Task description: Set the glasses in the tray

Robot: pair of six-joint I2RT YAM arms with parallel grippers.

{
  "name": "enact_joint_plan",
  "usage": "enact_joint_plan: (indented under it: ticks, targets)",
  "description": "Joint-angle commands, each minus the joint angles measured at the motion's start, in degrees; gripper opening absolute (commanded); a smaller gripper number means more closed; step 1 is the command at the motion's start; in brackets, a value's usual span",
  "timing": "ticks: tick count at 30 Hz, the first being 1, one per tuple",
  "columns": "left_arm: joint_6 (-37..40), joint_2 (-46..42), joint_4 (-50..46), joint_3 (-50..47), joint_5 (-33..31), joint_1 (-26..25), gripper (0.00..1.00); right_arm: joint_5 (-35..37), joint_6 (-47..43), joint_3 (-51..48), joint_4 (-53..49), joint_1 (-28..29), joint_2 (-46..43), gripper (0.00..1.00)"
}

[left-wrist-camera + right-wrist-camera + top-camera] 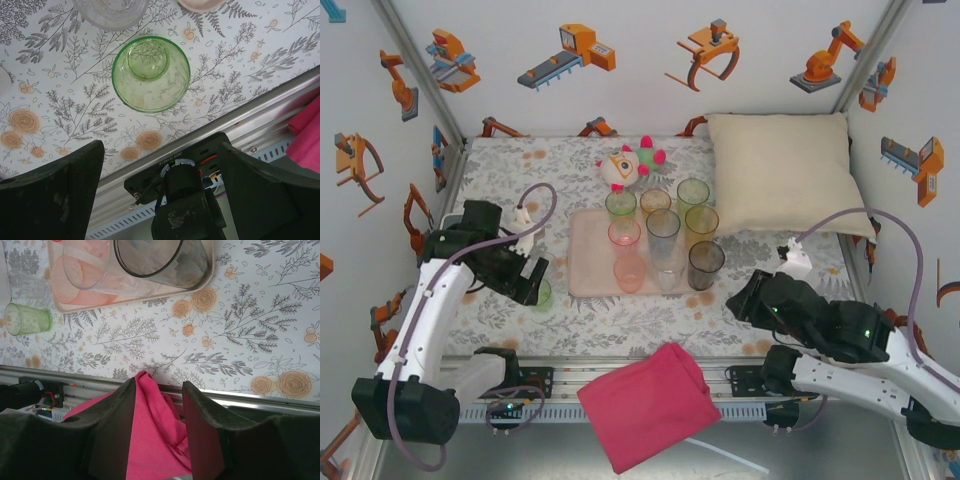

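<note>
The left gripper (160,147) has its jaws wide apart and empty, with 1 green glass (150,75) upright just ahead of its fingertips, short of the tray (573,262) beyond. The glass looks light, thin-walled and slick, likely to flex or skid. I judge a gentle pinch across its upper wall best.

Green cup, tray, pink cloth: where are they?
Green cup (150,75), left wrist view, its inside, seen from above.
Tray (587,252), top view, bare left part.
Pink cloth (650,405), top view, middle.
</note>
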Motion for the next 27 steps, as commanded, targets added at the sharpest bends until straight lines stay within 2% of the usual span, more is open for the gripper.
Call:
enact_joint_plan:
  ticks: [1, 9, 16, 22, 27]
  targets:
    - [1.67, -1.37, 0.78, -0.97, -0.35, 0.16, 0.85, 1.07, 1.95, -1.53, -1.63, 0.06, -0.75, 0.42]
    - [-0.78, -2.08, 4.35, -2.88, -4.13, 0.14, 0.81, 1.87, 2.27, -1.75, -1.06, 0.06, 0.22, 0.42]
    - [-0.29, -2.96, 3.14, -1.51, -2.97, 0.19, 0.79, 2.94, 1.83, -2.11, 0.04, 0.06, 1.03, 0.42]
    - [-2.08, 0.21, 10.69, -4.66, -7.13, 0.2, 0.71, 3.18, 1.9, -1.66, -0.37, 0.06, 0.24, 0.42]
    - [-1.29, 1.31, 14.78, -6.79, -6.06, 0.18, 0.66, 2.6, 2.66, -2.26, -0.54, 0.06, -0.76, 0.41]
